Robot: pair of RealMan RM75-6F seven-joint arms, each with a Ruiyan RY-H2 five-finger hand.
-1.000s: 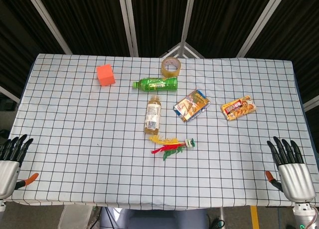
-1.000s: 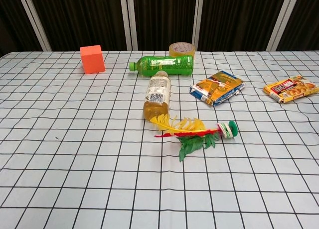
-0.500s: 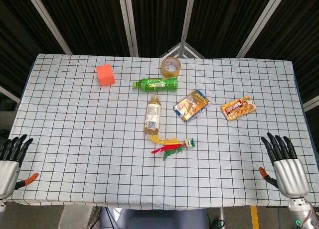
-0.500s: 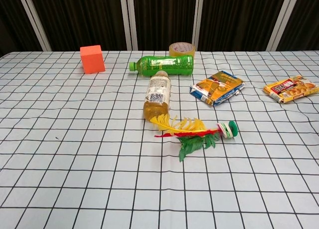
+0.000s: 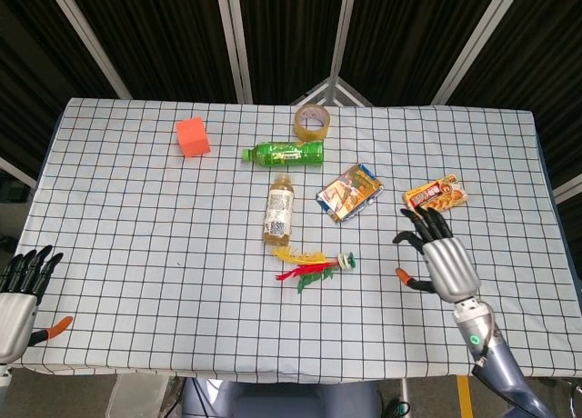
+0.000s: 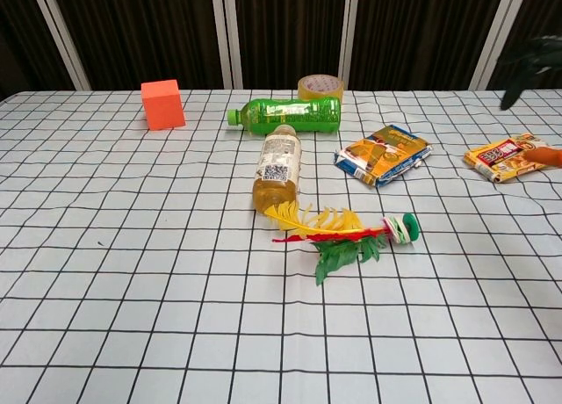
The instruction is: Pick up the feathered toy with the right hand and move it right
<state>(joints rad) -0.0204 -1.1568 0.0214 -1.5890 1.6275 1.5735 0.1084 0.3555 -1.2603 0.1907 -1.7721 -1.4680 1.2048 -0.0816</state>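
Since a second ago, my right hand (image 5: 446, 259) has travelled from the lower right corner of the head view up and inward, fingers spread, holding nothing, because it is closing on the feathered toy (image 5: 315, 264). That toy lies flat at centre frame, well apart to the hand's left, just below the amber bottle (image 5: 279, 210). My left hand (image 5: 20, 295) rests spread at lower left. Chest view: toy (image 6: 342, 233) at centre; dark fingertips (image 6: 527, 66) enter at upper right, above the snack packet (image 6: 509, 155), and the orange thumb tip overlaps it.

Bright, even overhead light (shadows faint), sharp.
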